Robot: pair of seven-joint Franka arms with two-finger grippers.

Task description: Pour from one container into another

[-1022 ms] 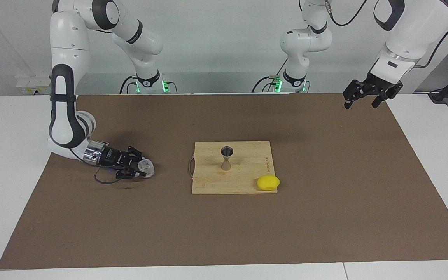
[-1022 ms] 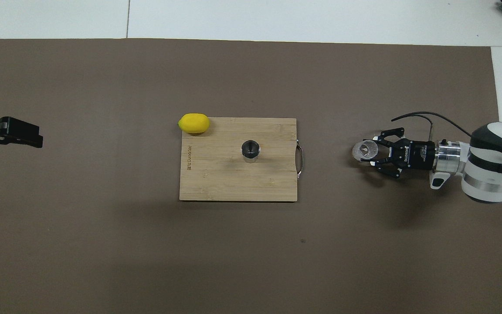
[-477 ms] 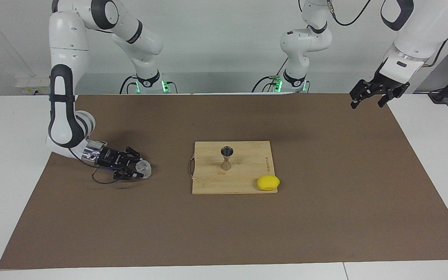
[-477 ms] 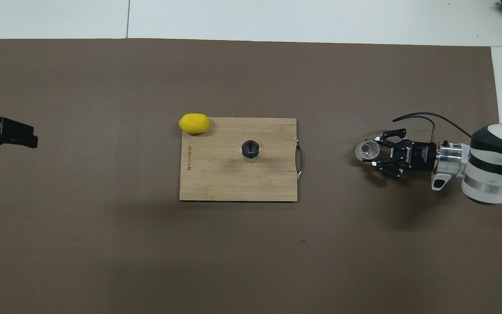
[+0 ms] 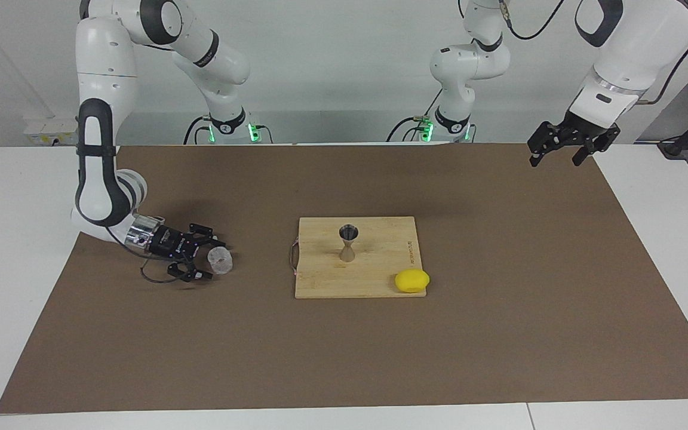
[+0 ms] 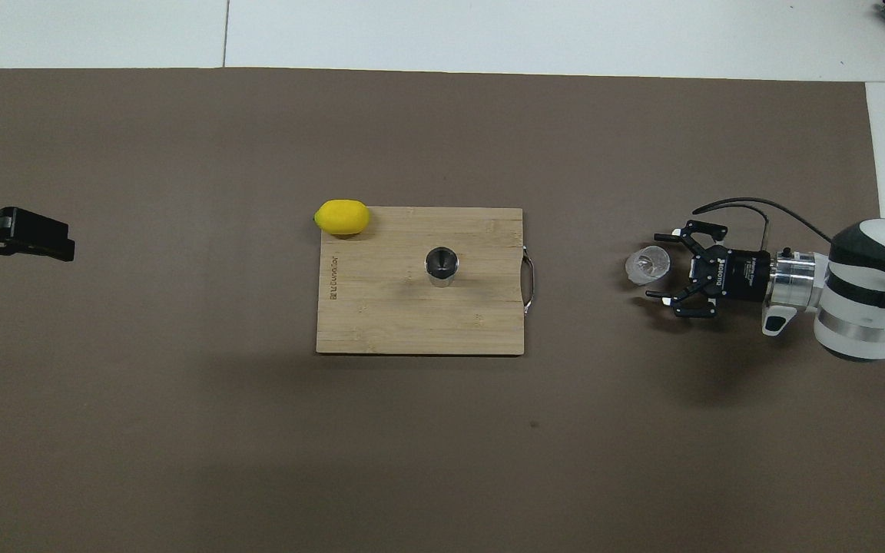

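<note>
The clear cup (image 5: 220, 261) is being seen on the brown mat (image 5: 499, 334) at the right arm's end of the worktop, just at the spread fingertips of the right hand (image 5: 205, 261), which is pinching nothing. The jigger (image 5: 348, 243) is standing upright on the cutting board (image 5: 374, 280), well apart from the cup, toward the left arm's end. The left hand (image 5: 561, 150) is being kept waiting, spread, over the left arm's end of the mat.

My two white arms with dark grey joint bands and green-lit bases; the right claw (image 5: 206, 267) is black behind a silver wrist collar, trailing a black cable.
</note>
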